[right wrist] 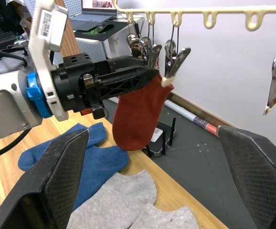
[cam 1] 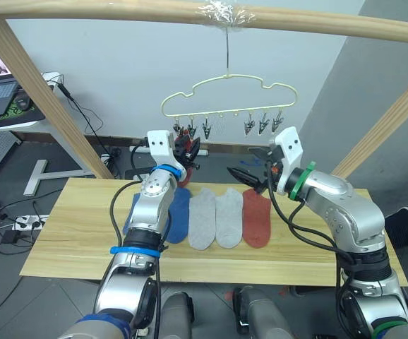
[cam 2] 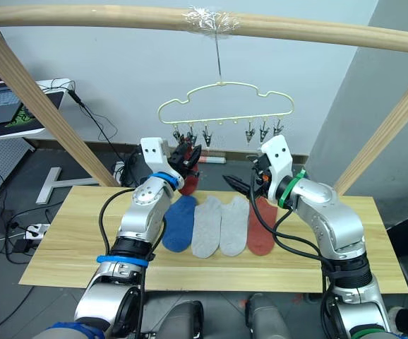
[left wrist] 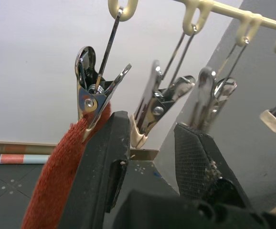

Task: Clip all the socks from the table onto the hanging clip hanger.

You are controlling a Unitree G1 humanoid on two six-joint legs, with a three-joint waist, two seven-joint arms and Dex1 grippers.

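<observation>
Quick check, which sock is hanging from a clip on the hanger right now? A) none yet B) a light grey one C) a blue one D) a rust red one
D: a rust red sock hangs from a metal clip at the left end of the clip hanger, with the left gripper right beside it; the blue, grey and other red socks lie on the table.

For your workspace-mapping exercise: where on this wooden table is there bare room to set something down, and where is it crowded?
The pale plank table is bare at its left end, left of the two blue socks, at its right end beyond the rust red sock, and along the near edge. The middle is crowded: two light grey socks lie side by side between those.
</observation>
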